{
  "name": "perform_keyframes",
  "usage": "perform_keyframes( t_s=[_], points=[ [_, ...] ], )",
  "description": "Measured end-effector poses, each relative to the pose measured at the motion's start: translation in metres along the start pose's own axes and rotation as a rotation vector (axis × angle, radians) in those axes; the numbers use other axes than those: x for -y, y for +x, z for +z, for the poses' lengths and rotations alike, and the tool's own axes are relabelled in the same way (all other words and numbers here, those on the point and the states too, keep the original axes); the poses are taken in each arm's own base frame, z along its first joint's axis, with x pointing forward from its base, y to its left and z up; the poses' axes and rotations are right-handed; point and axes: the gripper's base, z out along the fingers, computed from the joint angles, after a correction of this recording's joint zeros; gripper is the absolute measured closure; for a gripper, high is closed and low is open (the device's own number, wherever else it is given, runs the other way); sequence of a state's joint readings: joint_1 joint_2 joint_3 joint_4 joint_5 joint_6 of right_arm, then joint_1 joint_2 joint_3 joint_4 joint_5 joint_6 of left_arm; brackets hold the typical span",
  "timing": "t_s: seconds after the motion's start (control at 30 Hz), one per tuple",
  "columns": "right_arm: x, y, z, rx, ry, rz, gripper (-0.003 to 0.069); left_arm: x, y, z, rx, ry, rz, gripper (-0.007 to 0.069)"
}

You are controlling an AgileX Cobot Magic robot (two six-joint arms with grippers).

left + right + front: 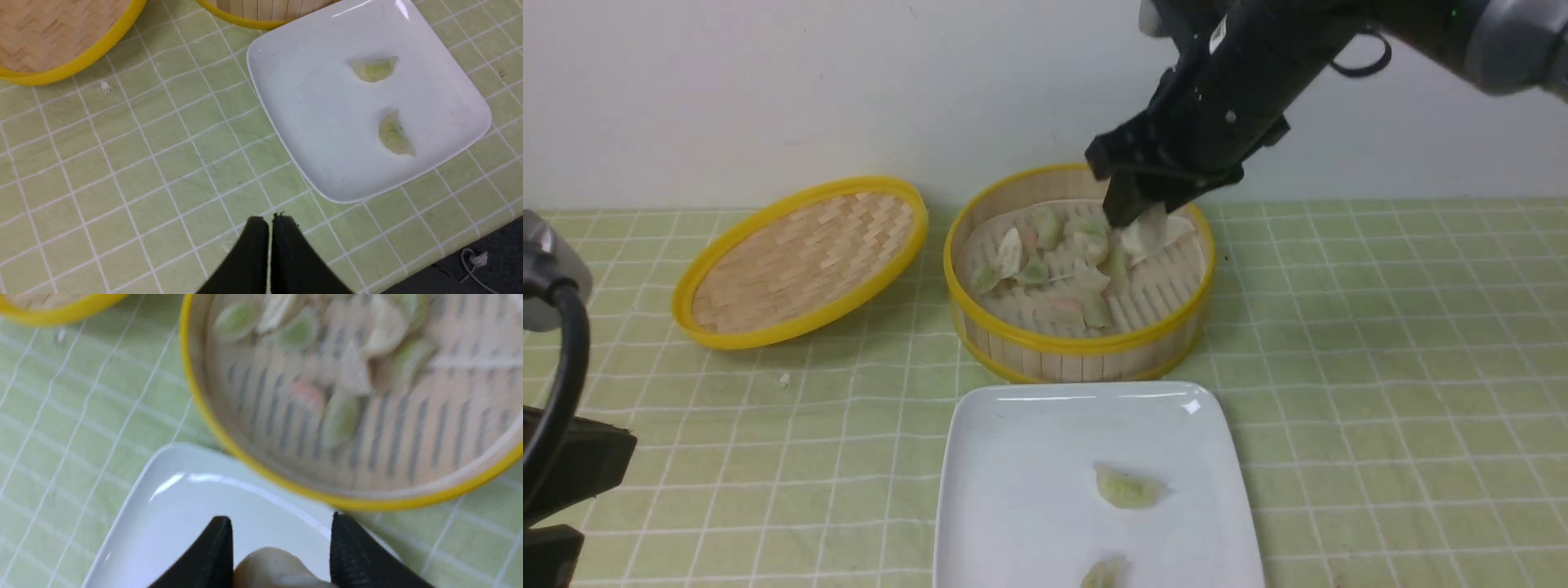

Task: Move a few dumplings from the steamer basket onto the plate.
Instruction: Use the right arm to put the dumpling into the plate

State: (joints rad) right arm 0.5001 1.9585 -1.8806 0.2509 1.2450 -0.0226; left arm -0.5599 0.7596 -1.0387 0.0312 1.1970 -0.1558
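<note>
Count from here: one round bamboo steamer basket with yellow rims (1086, 359), one shallow woven yellow-rimmed lid (800, 261) just to its left, and one glossy white square plate (1005, 490) in front. All sit on the green-checked counter (1388, 367). Two pale green crescent dumplings (1129, 487) lie apart on the plate. Right jaws are clamped on one whitish dumpling (278, 565) over the plate's back edge. The dumpling pile (1062, 265) in the basket overlaps, so I can't count it exactly. Left jaws are pressed together over the counter near the plate.

dumplings (1062, 261) in steamer basket (1078, 346), one in right claw (1129, 217); two on plate (1013, 490)
</note>
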Motion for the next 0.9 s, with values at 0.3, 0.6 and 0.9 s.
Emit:
perform_keyframes(
  t_s=[0.3,0.6,0.9],
  points=[
    [-0.039,0.046,0.095,-0.232,-0.033,-0.065,0.0374,0.0,0.0,0.0,-0.002,0.001,0.0,0.0631],
    [-0.039,0.042,0.107,-0.246,-0.028,-0.041,0.0186,0.0,0.001,0.0,-0.01,-0.001,0.0,0.0631],
    [-0.052,0.014,0.012,-0.031,0.016,-0.135,0.0482,0.0,0.003,0.0,-0.029,-0.003,-0.001,0.0631]
  ],
)
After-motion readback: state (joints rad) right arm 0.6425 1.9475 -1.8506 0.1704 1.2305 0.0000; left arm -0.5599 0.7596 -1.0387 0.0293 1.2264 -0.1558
